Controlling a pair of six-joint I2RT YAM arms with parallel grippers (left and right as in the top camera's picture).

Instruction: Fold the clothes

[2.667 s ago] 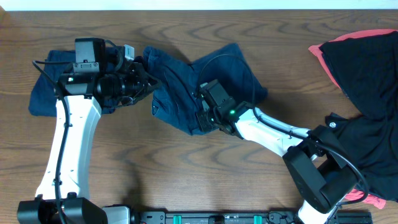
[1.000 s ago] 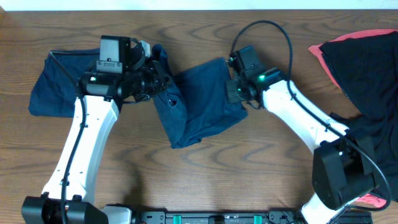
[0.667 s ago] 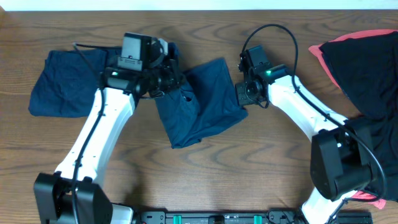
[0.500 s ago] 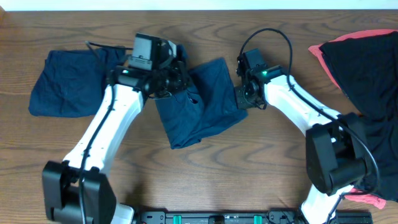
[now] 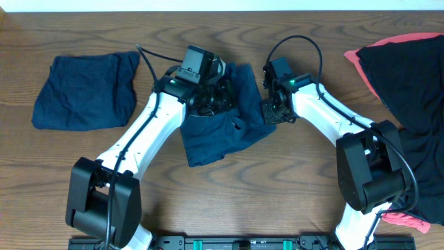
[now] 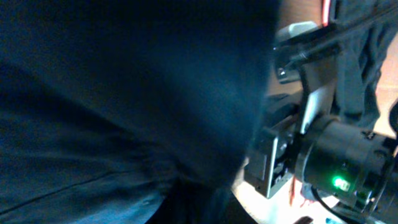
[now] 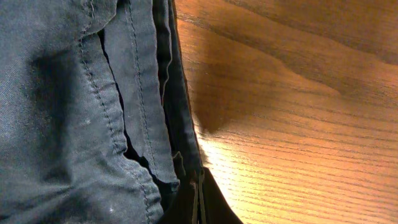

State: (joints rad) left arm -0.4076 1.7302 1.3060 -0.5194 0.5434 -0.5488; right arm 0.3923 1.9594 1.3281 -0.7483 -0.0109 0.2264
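Progress: middle shorts [image 5: 222,135] only half folded | folded pair [image 5: 83,90] lies far left | left gripper [image 5: 216,101] hidden in cloth, grip cannot tell | right gripper [image 5: 268,111] pinched tight on shorts' edge | dark pile [image 5: 409,76] at right waits.

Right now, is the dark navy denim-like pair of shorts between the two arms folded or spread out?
Folded, untidily: the dark navy shorts lie doubled, and the right wrist view shows several layers stacked at one edge.
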